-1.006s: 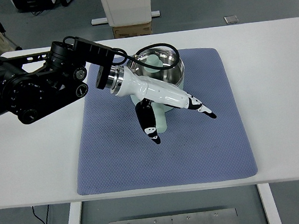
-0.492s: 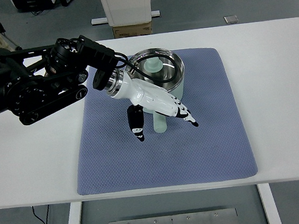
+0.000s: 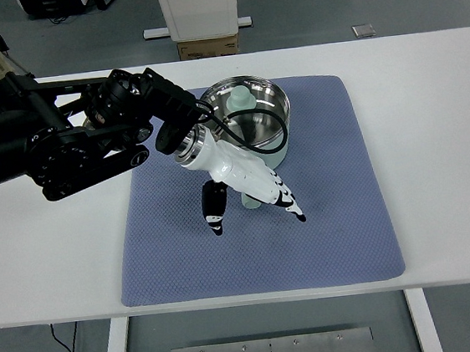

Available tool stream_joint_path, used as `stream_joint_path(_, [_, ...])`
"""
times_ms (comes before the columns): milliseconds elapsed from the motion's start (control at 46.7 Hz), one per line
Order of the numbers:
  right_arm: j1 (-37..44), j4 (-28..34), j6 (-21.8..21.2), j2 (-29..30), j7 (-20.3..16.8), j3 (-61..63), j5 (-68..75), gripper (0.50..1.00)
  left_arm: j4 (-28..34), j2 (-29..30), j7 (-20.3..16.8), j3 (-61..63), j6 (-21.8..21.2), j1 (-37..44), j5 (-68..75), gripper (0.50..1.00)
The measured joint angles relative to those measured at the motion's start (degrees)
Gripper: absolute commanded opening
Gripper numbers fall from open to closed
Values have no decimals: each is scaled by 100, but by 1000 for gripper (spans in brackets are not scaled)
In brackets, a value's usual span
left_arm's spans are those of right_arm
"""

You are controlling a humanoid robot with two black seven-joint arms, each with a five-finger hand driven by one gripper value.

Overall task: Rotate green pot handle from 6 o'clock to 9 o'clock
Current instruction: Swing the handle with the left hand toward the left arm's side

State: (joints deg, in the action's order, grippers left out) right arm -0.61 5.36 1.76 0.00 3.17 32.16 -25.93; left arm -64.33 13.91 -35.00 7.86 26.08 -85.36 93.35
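Top view: the pot (image 3: 256, 119) sits on the mat (image 3: 323, 217) toward 12 o'clock, on the counter (image 3: 431, 122). Its handle (image 3: 253, 201) looks like it points roughly at 6 o'clock, mostly hidden under the left hand (image 3: 248, 181), so I'd say the turn to 9 isn't done. The fingers (image 3: 288, 204) are spread, thumb on the 9 o'clock side of the handle and the others on the 3 o'clock side, bracketing it. Can't tell if they're touching it. The whole rotation looks left to do.
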Motion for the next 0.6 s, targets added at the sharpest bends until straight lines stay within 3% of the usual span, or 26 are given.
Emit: stream_joint_path(599, [0,0,0,0,0,-1,0,1000,-4,-125,0,395,115,-283,9,1000])
